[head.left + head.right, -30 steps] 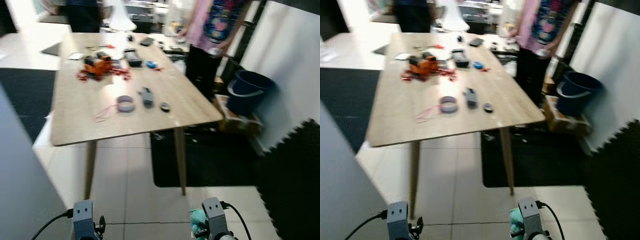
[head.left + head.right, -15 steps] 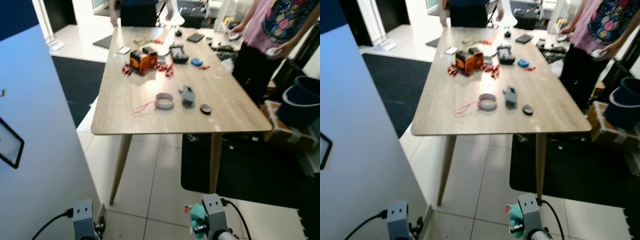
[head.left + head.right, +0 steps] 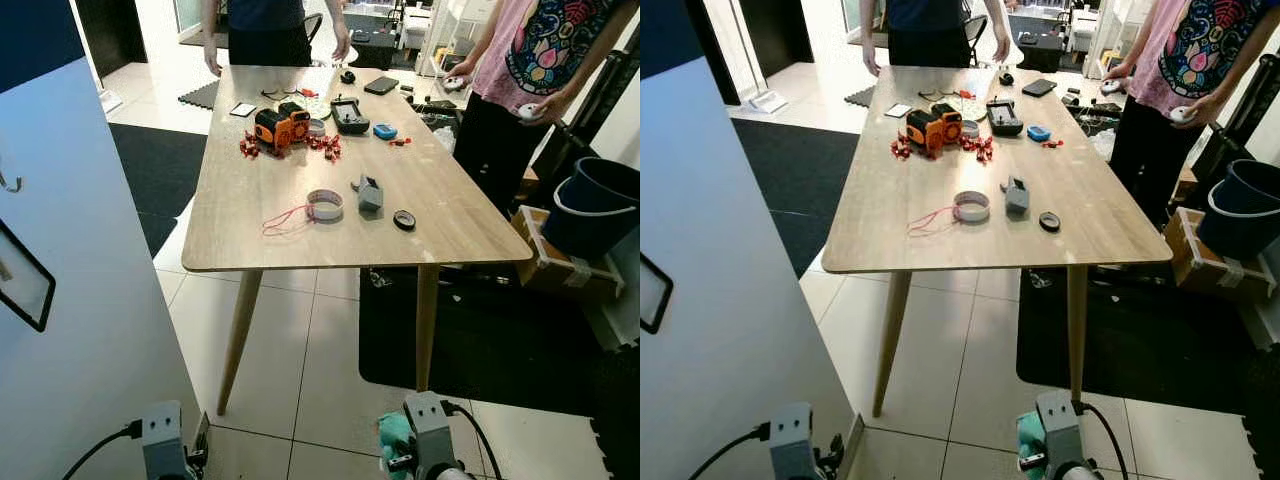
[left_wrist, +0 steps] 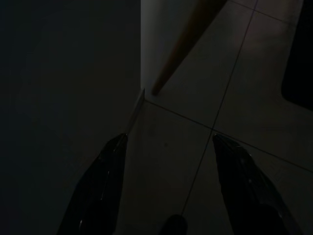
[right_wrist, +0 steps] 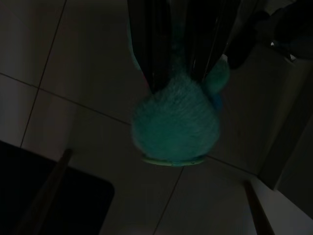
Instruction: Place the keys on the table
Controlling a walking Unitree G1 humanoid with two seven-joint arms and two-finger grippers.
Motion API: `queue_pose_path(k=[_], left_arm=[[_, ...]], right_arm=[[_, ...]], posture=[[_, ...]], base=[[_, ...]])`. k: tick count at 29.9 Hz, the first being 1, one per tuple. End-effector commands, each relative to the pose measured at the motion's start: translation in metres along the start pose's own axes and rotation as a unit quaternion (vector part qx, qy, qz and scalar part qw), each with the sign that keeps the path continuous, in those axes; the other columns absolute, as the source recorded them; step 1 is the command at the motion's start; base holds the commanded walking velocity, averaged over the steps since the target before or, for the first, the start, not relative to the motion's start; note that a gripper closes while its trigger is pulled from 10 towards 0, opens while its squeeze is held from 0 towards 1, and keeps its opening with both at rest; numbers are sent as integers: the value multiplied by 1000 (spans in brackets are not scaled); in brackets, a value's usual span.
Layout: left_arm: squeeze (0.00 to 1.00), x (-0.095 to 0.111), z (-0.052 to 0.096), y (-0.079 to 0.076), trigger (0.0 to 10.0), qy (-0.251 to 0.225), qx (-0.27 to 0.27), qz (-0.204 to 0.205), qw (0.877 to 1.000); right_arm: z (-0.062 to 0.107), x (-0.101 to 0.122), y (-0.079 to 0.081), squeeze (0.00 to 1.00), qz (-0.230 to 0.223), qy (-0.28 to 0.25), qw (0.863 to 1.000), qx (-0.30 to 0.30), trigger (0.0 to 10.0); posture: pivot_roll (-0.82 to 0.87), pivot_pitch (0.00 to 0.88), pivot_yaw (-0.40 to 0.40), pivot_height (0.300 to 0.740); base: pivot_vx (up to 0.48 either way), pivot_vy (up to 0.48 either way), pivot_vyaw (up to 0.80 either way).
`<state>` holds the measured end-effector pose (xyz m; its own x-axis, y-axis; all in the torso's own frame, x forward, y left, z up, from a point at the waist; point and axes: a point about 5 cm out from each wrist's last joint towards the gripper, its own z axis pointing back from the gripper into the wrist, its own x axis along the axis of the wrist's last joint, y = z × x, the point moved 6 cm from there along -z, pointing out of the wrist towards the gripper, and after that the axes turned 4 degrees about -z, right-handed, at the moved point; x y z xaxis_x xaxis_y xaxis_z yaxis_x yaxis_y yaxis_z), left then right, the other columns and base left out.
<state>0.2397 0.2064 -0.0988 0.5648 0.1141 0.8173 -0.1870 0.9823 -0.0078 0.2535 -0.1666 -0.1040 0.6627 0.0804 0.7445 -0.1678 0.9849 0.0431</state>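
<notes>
Right gripper (image 5: 173, 73) fingers clamped on teal plush keychain (image 5: 175, 125), left gripper (image 4: 168, 161) fingers spread wide, both low before wooden table (image 3: 250, 235)

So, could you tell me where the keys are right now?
The keys' teal plush fob hangs from the right gripper, low above the floor tiles, short of the table.

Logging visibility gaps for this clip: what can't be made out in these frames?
- Keys: the right gripper is shut on a teal fuzzy charm that hides any metal keys; the right wrist view is dark.
- Right gripper itself: cut off by the bottom edge in the head views.
- Small items at the table's far end: too small to identify.
</notes>
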Motion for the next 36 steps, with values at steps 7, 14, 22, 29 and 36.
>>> queue_pose_path(k=[7,14,22,29,36], left_arm=[[0,-2,2,-1,10000,-2,0,8,1000],[0,-2,2,-1,10000,-1,0,10,1000],[0,-3,2,0,10000,-3,1,11,1000],[0,-3,3,0,10000,-3,0,11,1000],[0,-2,3,-1,10000,-4,0,12,1000]], right_arm=[[1,-5,1,0,-7,4,1000,0,10000],[1,-5,1,0,-7,5,1000,0,10000],[2,-7,1,0,-3,7,1000,1,10000],[2,-7,1,0,-3,7,1000,3,10000],[2,-6,2,0,-2,6,1000,4,10000]], posture=[[36,71,-66,740],[38,70,-67,740],[41,64,-71,740],[41,61,-70,740],[43,65,-74,740]], base=[[0,0,0],[0,0,0],[0,-32,0],[0,-304,0],[0,-334,0]])
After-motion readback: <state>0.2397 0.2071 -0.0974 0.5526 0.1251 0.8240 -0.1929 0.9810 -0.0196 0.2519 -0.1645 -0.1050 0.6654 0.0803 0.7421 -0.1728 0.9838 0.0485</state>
